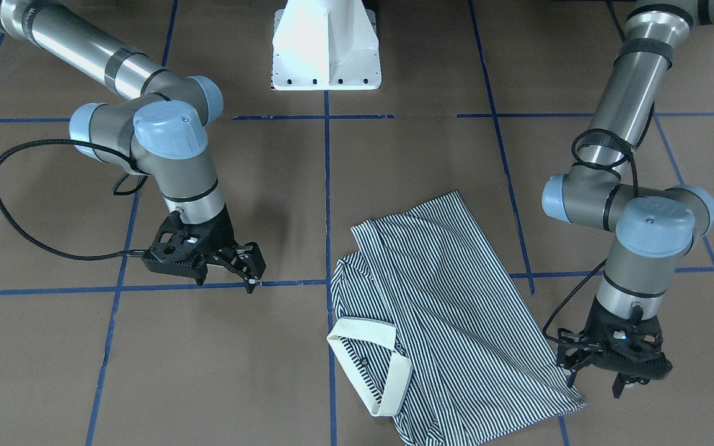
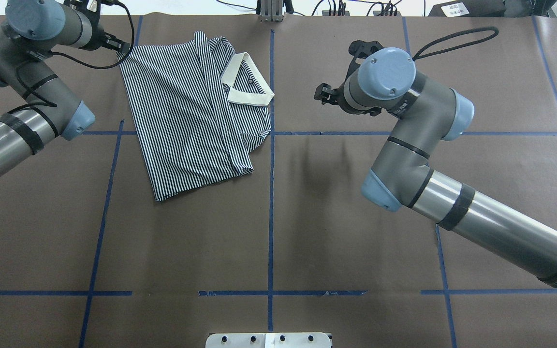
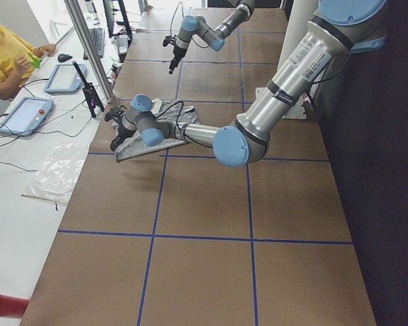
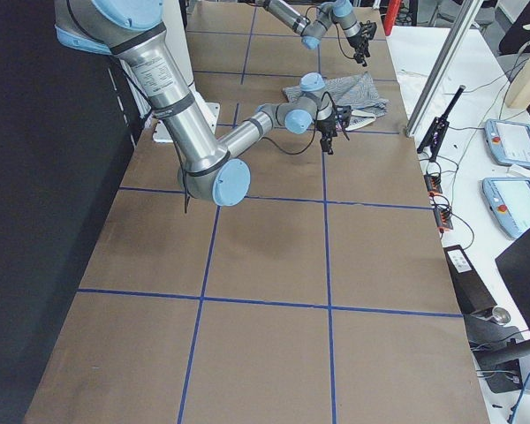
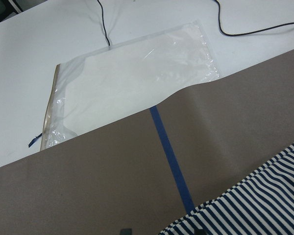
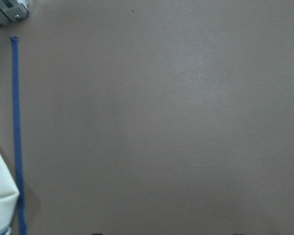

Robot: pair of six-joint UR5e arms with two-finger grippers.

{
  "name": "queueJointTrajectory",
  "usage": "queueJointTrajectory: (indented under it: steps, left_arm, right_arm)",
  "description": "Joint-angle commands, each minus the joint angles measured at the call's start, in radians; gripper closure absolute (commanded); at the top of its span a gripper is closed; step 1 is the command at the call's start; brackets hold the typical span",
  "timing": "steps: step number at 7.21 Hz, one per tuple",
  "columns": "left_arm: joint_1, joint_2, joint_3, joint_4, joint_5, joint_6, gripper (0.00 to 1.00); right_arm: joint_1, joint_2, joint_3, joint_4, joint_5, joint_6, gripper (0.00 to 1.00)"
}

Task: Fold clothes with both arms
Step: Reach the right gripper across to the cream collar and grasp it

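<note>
- One striped polo shirt point(image 1: 450, 310) lies folded on the table point(image 1: 394, 155), its cream collar point(image 1: 372, 365) towards the front camera.
- Left gripper point(image 1: 595, 385) hovers just beside the shirt's edge, fingers apart, holding nothing.
- Right gripper point(image 1: 256, 275) hangs further back, well clear of the shirt, fingers also spread.
- White pedestal point(image 1: 326, 49) stands beyond.

The shirt's point(image 1: 437, 310) near edge is cut off by the front view's bottom border. The left tool point(image 1: 595, 379) is largely hidden behind the left arm point(image 2: 32, 82) in the overhead view. Only a corner of the collar point(image 6: 0, 196) is caught in the right wrist view.
</note>
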Motion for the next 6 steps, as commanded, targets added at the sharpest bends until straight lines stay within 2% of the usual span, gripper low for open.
queueJointTrajectory:
  steps: [1,2,4,6]
  left_arm:
    - [-0.002,0.038,-0.05,0.0,-0.018,0.002,0.0]
    - [-0.002,0.038,-0.05,0.0,-0.018,0.0,0.0]
    - [-0.002,0.041,-0.05,0.0,-0.018,-0.004,0.0]
    - [-0.002,0.05,-0.05,0.0,-0.018,-0.009,0.0]
  right_arm:
    - [-0.025,0.216,-0.23,0.007,-0.067,0.155,0.13]
    - [-0.057,0.275,-0.299,0.036,-0.137,0.257,0.12]
    - [-0.096,0.358,-0.477,0.106,-0.212,0.315,0.12]
    - [-0.114,0.402,-0.559,0.178,-0.243,0.315,0.12]
